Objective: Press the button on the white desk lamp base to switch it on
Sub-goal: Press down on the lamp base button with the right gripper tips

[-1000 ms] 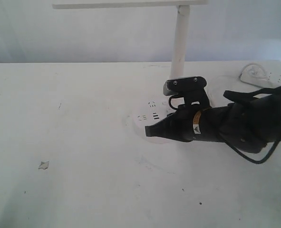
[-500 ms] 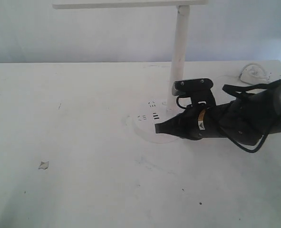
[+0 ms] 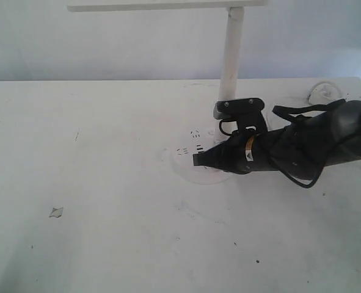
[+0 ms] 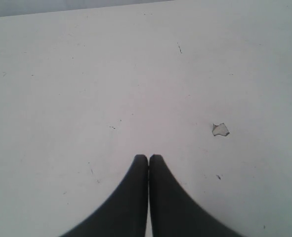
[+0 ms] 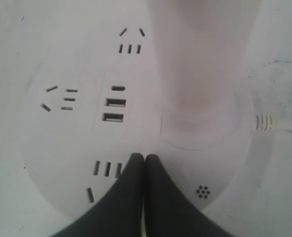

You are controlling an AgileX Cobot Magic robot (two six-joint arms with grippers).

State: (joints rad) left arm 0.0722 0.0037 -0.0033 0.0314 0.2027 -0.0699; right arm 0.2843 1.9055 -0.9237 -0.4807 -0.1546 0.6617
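right arm (image 3: 302,146) edged farther over white desk lamp base (image 5: 76,143), jaws pressed together, table (image 3: 76,183) open leftward

One white desk lamp base (image 5: 62,148) is counted, with one slim white pole (image 3: 231,55) and one flat lamp head (image 3: 162,6). On the base's top, three groups of socket holes (image 5: 130,42) are seen, along with two dark USB slots (image 5: 115,102), one smaller slot (image 5: 118,88) just beside them and one cluster of tiny dots (image 5: 202,191). One ribbed cord end (image 5: 263,122) is counted at its side. Two grippers are counted: the left gripper (image 4: 148,157) and the right gripper (image 5: 145,157). One chipped spot (image 4: 220,129) is counted on the one table (image 3: 107,244).
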